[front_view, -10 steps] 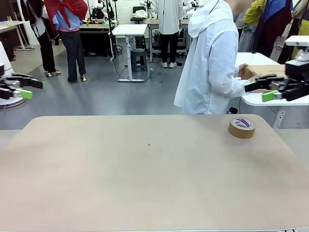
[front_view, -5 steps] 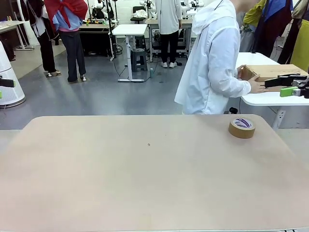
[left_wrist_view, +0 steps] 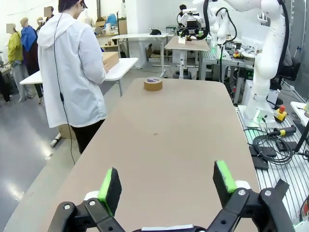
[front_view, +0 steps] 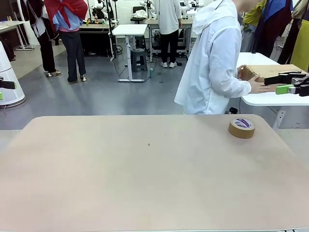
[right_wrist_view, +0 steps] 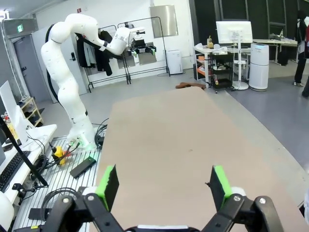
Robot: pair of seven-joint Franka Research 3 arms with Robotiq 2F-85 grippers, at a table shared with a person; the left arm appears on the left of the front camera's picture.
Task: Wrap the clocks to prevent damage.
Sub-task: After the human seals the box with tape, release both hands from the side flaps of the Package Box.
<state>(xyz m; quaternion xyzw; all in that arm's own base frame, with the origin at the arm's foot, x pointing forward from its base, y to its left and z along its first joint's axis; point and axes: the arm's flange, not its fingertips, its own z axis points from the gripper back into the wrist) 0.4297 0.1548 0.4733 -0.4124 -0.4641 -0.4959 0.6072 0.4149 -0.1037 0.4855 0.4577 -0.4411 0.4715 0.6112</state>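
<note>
The clocks are out of view. My left gripper (front_view: 6,90) hangs at the far left edge of the front view, off the beige table (front_view: 145,183). In its wrist view the left gripper (left_wrist_view: 167,181) is open with nothing between its green pads (left_wrist_view: 110,186). My right gripper (front_view: 271,85) hovers at the far right edge, above table height. It is open and empty in its own view too (right_wrist_view: 164,186). A person in a white coat (front_view: 212,63) stands at the far side with both hands on a brown cardboard carton (front_view: 268,71).
A brown tape roll (front_view: 242,127) lies flat near the table's far right corner, also seen in the left wrist view (left_wrist_view: 153,84). The carton rests on a white side table (front_view: 270,99) behind it. Other people and tables stand farther back.
Both grippers have drawn outward to the picture's edges, the left one nearly out of the front view, the right one farther right. The tape roll has not moved.
</note>
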